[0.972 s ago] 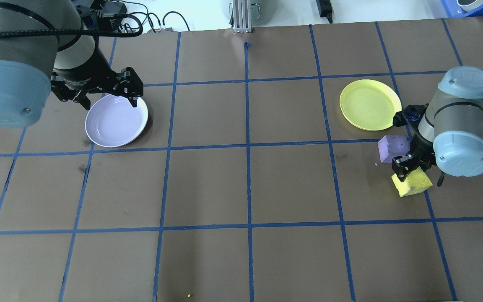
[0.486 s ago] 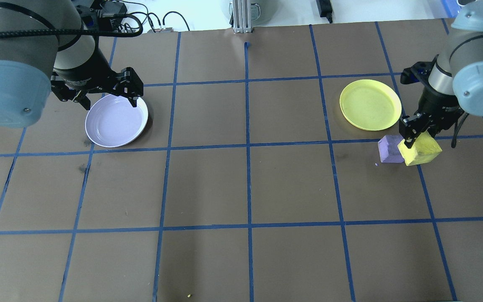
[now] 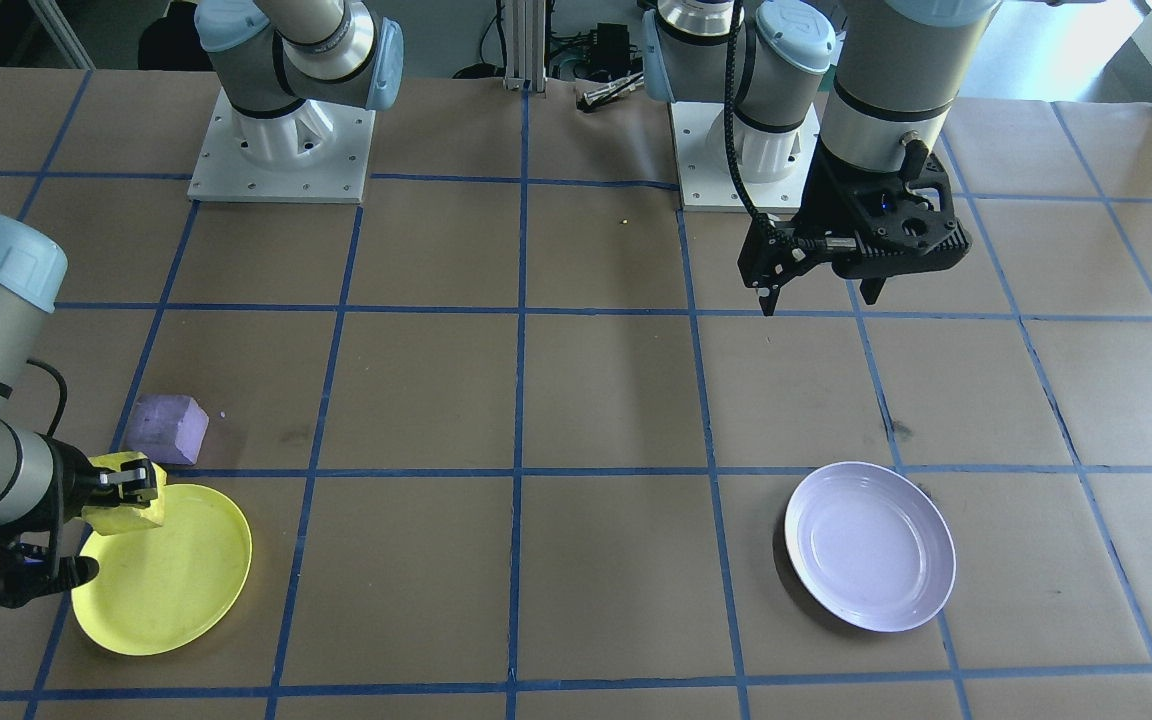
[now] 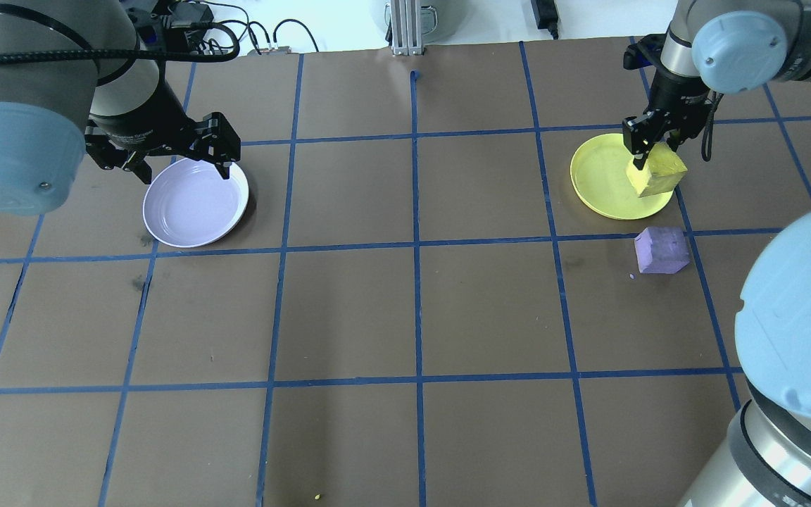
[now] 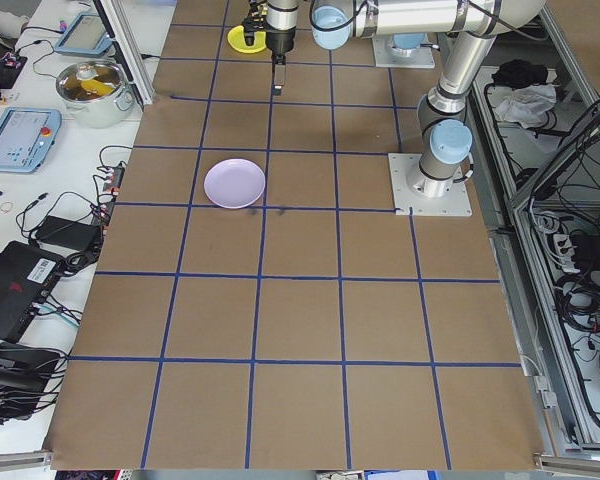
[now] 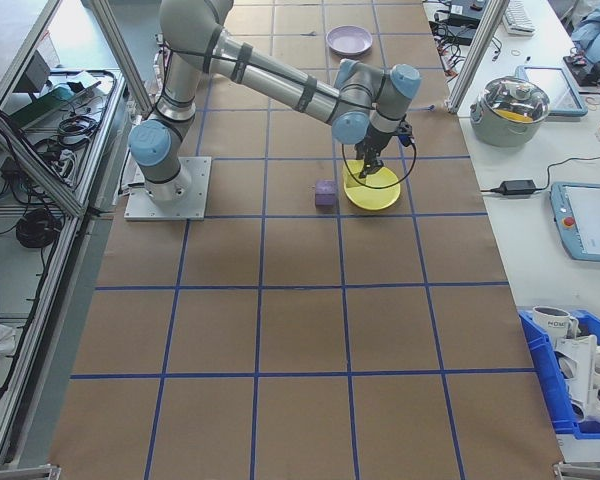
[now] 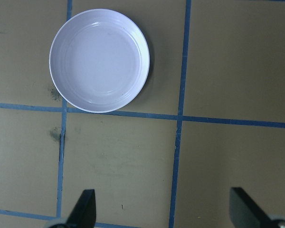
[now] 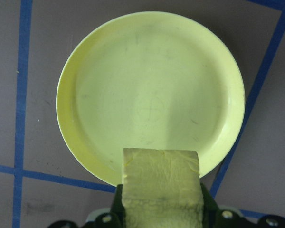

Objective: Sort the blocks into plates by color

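Over the yellow plate (image 8: 152,95) rim, right tool (image 8: 161,209) clamped on yellow block (image 8: 161,187); overhead only, left tool (image 4: 184,151) apart.

Two robot arms made of silver-grey metal tubes, with pale blue round caps on their joints. Each arm stands on a white square base plate (image 3: 281,150) bolted down with small screws. A black ribbed cable (image 3: 733,120) runs down the left arm. Both wrists end in black angular two-finger grippers, the left gripper (image 3: 816,290) with thin pointed black fingers (image 3: 767,296).
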You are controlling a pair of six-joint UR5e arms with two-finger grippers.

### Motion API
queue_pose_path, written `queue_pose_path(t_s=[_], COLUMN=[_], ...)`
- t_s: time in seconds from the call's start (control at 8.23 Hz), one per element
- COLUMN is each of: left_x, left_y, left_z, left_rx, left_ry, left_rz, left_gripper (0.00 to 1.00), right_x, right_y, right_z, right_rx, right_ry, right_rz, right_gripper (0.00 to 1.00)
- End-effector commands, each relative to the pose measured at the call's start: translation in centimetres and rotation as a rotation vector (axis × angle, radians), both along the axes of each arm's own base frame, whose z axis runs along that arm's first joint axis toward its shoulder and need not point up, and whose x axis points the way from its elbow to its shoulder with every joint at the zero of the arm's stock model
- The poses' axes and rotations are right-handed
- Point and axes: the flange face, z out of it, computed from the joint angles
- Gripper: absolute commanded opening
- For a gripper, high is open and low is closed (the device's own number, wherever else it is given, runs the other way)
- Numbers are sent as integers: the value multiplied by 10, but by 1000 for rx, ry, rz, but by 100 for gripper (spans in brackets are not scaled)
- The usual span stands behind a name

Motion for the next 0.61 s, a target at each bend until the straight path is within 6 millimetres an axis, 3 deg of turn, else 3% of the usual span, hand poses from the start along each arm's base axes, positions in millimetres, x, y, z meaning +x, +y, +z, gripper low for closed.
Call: queue_pose_path(t_s=[0.0, 0.12, 0.49], left_x=[0, 0, 0], left_y=[0, -1, -1], left_z=[0, 0, 0], left_rx=[-4, -2, -4], left_ry=[0, 1, 2], left_rz=[0, 0, 0], left_gripper=[100, 100, 100], right_x=[9, 8, 4], right_y=[-27, -26, -24], right_z=[-32, -34, -17], right_rx=[23, 29, 11], right_ry=[-17, -17, -11], right_rz=[4, 5, 4], right_gripper=[60, 100, 100])
